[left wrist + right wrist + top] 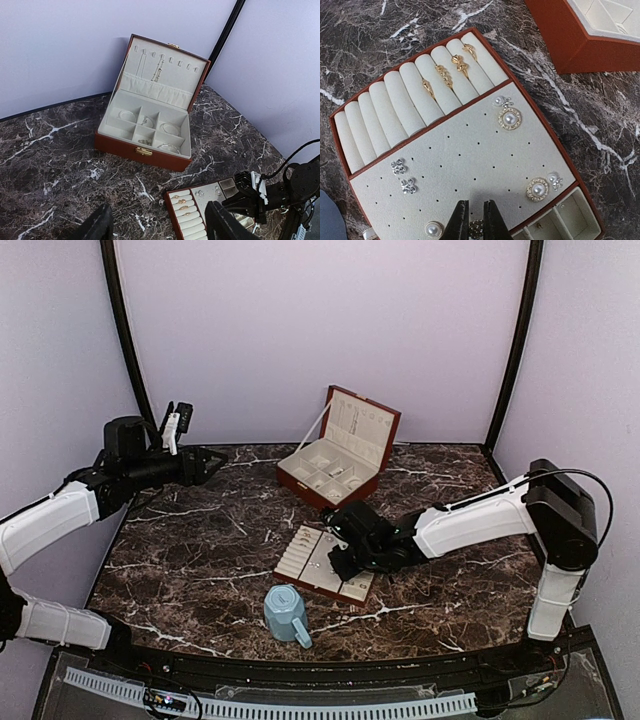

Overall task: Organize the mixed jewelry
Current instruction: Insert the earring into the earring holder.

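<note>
Now my right claw point(476, 217) pinches a tiny stud point(476, 230) on the tray's point(470, 170) earring pad; any twist could, I judge, flick it free.

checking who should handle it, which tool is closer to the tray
Right. The right tool is down over the tray's earring pad, shut on a small stud; the left tool hangs far off, above the table's back-left.

Dark marble table point(180, 540), open brown box point(125, 146), flat tray point(470, 160), blue mug point(287, 613)
</note>
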You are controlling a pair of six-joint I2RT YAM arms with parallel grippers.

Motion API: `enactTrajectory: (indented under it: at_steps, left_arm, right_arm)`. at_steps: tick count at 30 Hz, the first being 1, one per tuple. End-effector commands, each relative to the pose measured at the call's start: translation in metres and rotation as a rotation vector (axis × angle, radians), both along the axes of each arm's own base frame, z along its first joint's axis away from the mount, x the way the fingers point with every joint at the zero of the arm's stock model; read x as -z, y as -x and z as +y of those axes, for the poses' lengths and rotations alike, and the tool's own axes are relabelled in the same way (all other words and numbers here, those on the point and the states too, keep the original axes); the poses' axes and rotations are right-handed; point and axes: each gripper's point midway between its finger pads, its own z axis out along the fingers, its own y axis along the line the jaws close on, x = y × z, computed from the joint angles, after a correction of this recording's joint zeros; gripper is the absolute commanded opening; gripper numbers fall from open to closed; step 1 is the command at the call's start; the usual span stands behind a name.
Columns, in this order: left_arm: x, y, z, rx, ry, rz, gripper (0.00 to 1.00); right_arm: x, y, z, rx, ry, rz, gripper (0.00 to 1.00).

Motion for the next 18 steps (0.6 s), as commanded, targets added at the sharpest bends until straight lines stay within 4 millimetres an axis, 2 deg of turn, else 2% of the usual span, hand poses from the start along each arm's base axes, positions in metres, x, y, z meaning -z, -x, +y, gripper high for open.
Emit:
enactTrajectory:
  at_steps: [1,18]
  left_arm:
    - [0.0020,0.0033,0.0024,0.003,0.004,0.003,0.66]
    - [0.0017,0.0033,0.0029,0.001,0.004,0.002,0.66]
  right_arm:
    - [-0.0032,-0.0010,0.0098,-0.010,0.001,-0.025,0.08]
    - [0.0005,0.0026,0.0120,-0.016,0.039,-0.056,0.08]
